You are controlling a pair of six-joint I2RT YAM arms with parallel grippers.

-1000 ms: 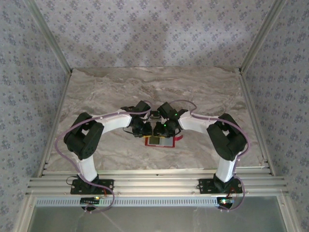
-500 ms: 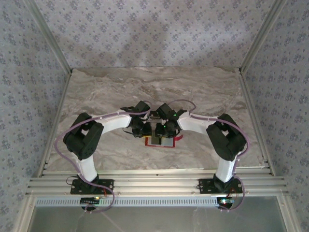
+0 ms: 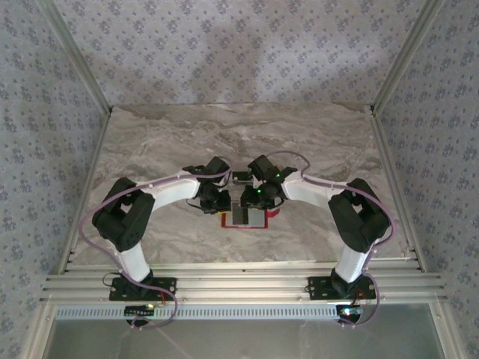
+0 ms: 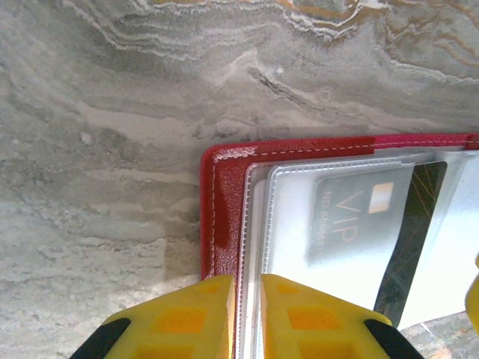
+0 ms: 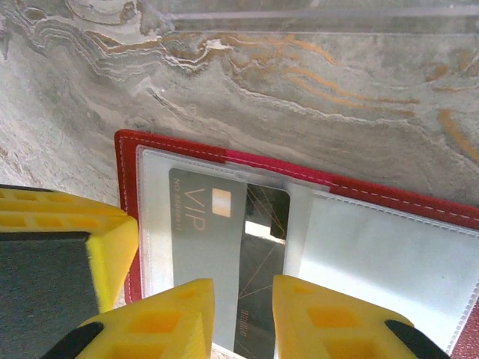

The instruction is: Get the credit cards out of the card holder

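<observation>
Red wallet [image 3: 254,219] lies open on marble table [image 3: 150,149], mid, betw both arms. L gripper [image 4: 247,318]: fingers nearly together, wallet's red rim + clear sleeve [image 4: 288,224] in the slit; can't tell if pinched. R gripper [image 5: 243,321]: fingers a bit apart w/ dark strip [image 5: 263,262] betw them, grip unclear. Dark strip is part of grey VIP card [image 5: 203,232] in wallet.

The top camera looks down from above and behind both arms across the whole surface [image 3: 150,142]. Each wrist camera peers steeply down, very close, past its own yellow fingers [image 4: 179,318]. Both share the card holder [image 4: 218,194] just beyond them.
</observation>
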